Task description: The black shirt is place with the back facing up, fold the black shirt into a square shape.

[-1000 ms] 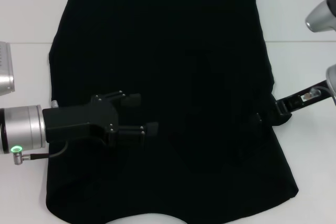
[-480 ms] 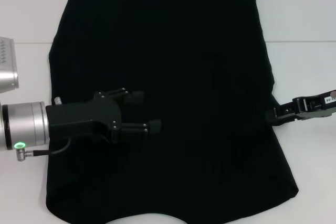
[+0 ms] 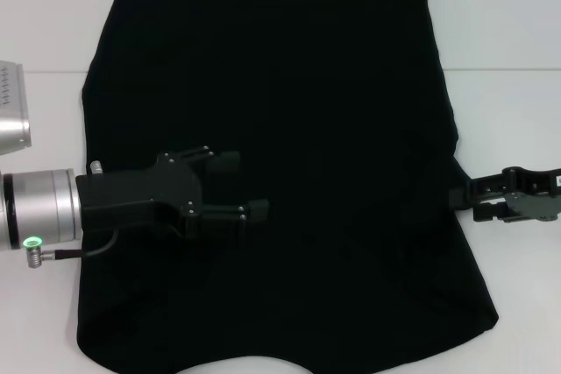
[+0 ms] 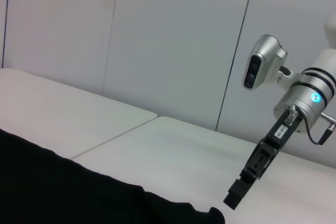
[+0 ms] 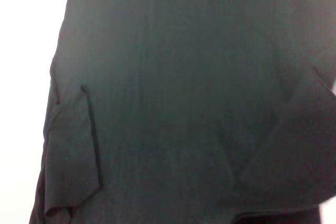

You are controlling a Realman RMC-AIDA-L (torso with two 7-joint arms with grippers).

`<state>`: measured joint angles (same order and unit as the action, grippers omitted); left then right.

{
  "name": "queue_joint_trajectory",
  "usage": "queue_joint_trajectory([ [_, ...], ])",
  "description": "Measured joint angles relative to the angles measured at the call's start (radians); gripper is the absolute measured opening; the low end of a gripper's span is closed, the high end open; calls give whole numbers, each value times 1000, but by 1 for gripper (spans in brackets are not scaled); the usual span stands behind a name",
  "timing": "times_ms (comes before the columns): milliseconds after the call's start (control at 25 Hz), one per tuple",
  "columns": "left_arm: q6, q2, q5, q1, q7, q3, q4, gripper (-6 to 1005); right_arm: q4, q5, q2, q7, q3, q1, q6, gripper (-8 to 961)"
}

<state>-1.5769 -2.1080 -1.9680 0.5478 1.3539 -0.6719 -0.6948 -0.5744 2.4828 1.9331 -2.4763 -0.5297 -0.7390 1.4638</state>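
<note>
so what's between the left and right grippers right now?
Only the black shirt, spread flat on the table. In the head view the left gripper hovers over it; the right gripper sits at its right edge.

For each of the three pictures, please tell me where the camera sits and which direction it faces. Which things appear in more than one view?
Head view: on the robot's head, looking down on the black shirt; left pincer over it, right pincer at its right edge.
Left wrist view: low, looking across the table towards the wall; shows the right pincer.
Right wrist view: close over the shirt; no arm visible.
Shared: the shirt, in all three.
</note>
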Motion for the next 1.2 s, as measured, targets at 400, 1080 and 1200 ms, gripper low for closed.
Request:
queue_joint_trajectory([
  [400,0,0,0,3,-7,0,0,937,68,-15,3,-14,8,-9,-113,610],
  [1080,0,5,0,3,-11,-2,0,936,132,-41,5,-16,8,-11,-152,569],
  [1200,0,5,0,3,-15,-2,0,936,134,-41,1,-16,6,-7,-146,562],
])
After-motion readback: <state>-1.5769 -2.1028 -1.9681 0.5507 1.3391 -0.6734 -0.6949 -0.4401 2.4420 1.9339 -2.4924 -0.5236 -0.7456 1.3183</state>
